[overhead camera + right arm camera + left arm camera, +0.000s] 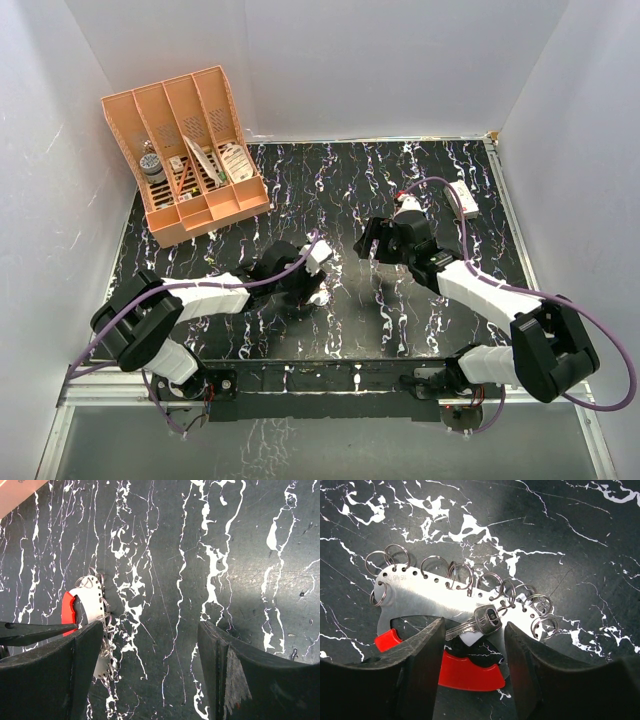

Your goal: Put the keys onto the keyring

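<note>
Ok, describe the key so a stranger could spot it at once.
On the black marbled table, the keyring, a flat silver plate fringed with split rings, lies before the left gripper. The key rests at its lower edge, above the red crescent: the one solid piece with a rounded head, not a wire loop.

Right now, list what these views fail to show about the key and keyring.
Key: left wrist view, blade tip hidden behind a finger of the left tool.
Keyring: top view, mostly covered by the left tool; right wrist view, lower part behind a finger of the right tool.
</note>
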Motion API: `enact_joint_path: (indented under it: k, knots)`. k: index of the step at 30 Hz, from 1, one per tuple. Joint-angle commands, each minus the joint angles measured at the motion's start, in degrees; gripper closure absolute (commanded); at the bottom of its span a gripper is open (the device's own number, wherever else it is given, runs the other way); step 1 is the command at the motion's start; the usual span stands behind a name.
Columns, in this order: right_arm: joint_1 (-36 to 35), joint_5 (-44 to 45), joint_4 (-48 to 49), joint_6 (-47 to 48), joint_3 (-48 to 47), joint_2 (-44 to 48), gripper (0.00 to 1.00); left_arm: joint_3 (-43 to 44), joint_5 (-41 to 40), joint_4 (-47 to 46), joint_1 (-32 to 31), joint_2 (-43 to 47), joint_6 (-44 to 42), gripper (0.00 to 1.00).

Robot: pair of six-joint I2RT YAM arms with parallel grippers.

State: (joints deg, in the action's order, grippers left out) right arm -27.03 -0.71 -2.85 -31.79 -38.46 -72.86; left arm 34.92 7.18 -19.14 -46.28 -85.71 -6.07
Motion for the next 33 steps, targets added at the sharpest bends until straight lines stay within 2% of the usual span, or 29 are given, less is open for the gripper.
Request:
enact_joint_path:
  k: [1, 22, 33]
  knots:
    - [0.6, -1.0, 2.5, 0.8, 0.5, 1.9, 0.25, 0.5, -1.1, -0.8, -0.4, 2.4, -1.9, 0.5]
    - [1.3, -1.5, 2.6, 0.8, 1.4, 2.3, 0.25, 2.6, 3.3, -0.3, -1.2, -1.0, -4.7, 0.5]
    - [1.6, -1.8, 2.9, 0.8, 1.9, 2.4, 0.25, 3.1, 4.1, -1.8, -1.2, -3.1, -5.3, 0.55]
